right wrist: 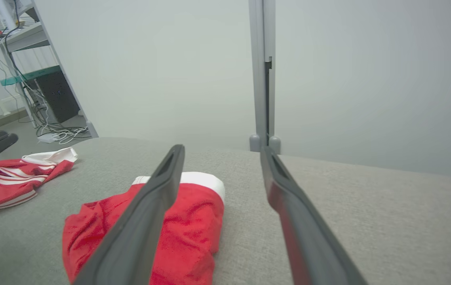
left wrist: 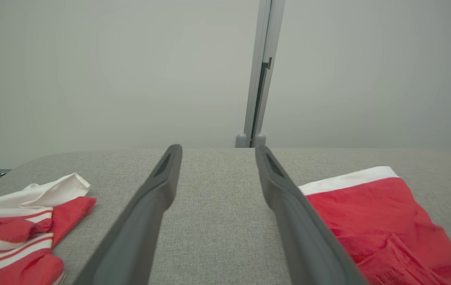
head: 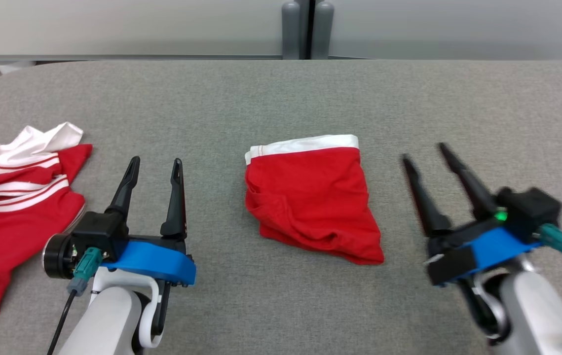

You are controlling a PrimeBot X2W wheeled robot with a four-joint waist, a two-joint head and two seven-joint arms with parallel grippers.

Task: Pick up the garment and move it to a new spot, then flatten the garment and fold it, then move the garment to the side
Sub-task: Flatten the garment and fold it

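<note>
At the table's (head: 281, 88) 9 o'clock edge the shirt (head: 14, 207), red with white stripes, lies crumpled; by my judgement it is not the item in hand. The left gripper (head: 156, 161) sits at 8 o'clock of the shorts (head: 313, 197), jaws spread, empty. The shorts, red with a white waistband at 12 o'clock, lie folded at table centre, touching neither gripper. The right gripper (head: 424, 153), blurred, stands at 3 o'clock of them, jaws likewise spread, holding nothing. Assessment: light, limp knit, not fragile, unlikely to slip on this cloth top — but the layers may part if only the upper one is pinched. Recommend gripping the firmer waistband end through all layers, second grip at the 6 o'clock hem.
</note>
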